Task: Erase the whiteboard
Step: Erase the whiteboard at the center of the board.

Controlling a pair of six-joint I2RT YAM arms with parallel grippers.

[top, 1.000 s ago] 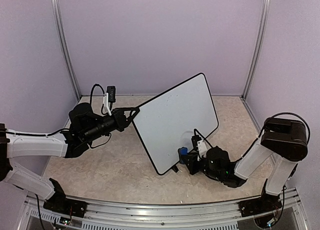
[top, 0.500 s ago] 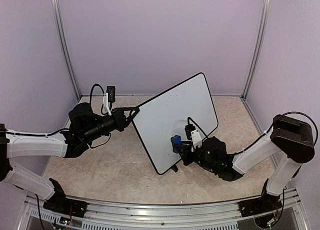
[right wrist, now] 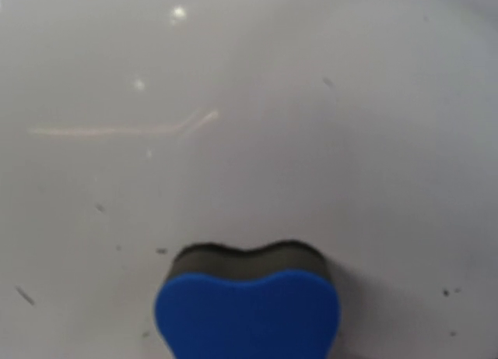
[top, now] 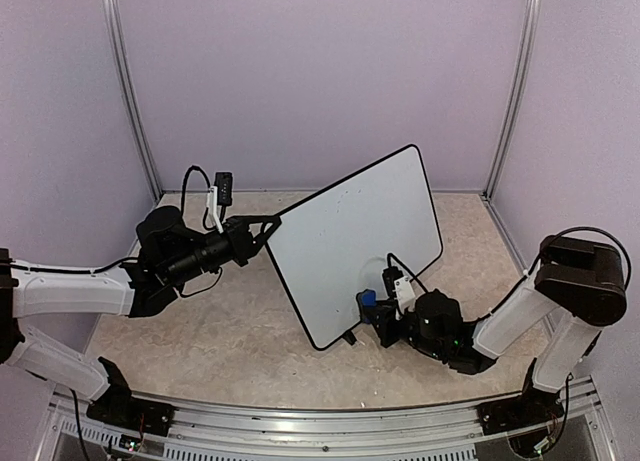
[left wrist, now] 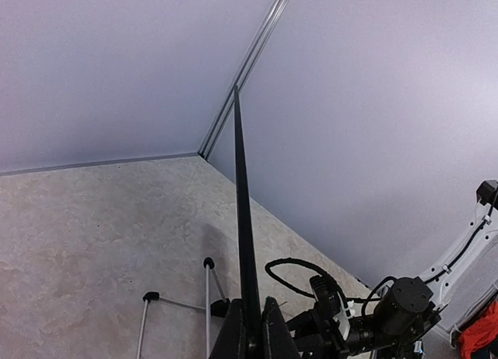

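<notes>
The board (top: 350,246) stands tilted near the middle of the table (top: 220,311), propped on small black feet (left wrist: 208,263), its white face turned toward the right arm. The left gripper (top: 268,221) is clamped on the board's left edge, fingers pinched onto the thin black rim; from the left wrist the board shows only as a dark line running upward. The right gripper (top: 372,306) is closed on a blue eraser (top: 367,300), low on the board near its bottom edge. From the right wrist the eraser's dark felt side faces the glossy surface; whether it touches cannot be told. That surface carries scattered dark specks and a faint pale smear. The tabletop is beige, marbled stone in look. Pale lilac walls close in on three sides, with metal posts (top: 125,91) in the back corners and a metal rail (top: 320,431) along the near edge
</notes>
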